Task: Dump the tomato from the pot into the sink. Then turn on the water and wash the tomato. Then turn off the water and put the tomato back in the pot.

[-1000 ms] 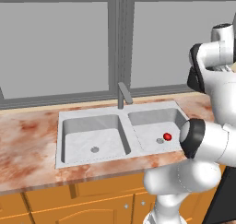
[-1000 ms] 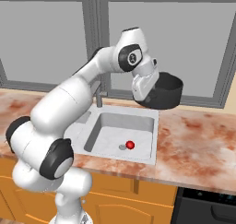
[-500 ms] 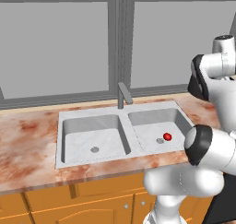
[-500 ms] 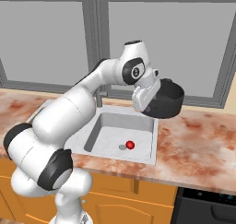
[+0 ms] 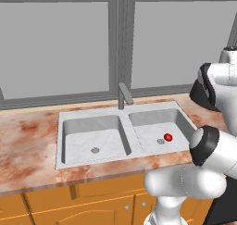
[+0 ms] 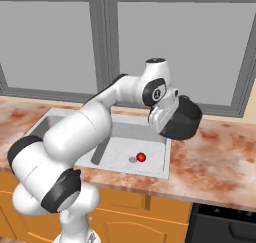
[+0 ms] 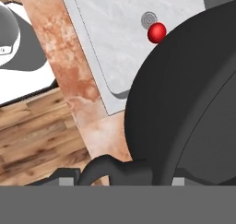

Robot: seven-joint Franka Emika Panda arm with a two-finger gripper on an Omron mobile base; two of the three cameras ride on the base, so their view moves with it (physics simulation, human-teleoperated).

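Observation:
The red tomato lies in the right basin of the grey sink, beside that basin's drain. My gripper is shut on the handle of the black pot. The pot is tilted and held in the air over the sink's right rim and the counter beside it. In the left base view my arm hides part of the pot.
A grey faucet stands behind the divider between the two basins, with no water running. Marbled reddish counter stretches to the right of the sink. A dark stove front sits below the counter at the right. Windows close off the back.
The arm has carried the pot to the right and a little lower, away from above the basin toward the counter. The tomato has stayed by the drain.

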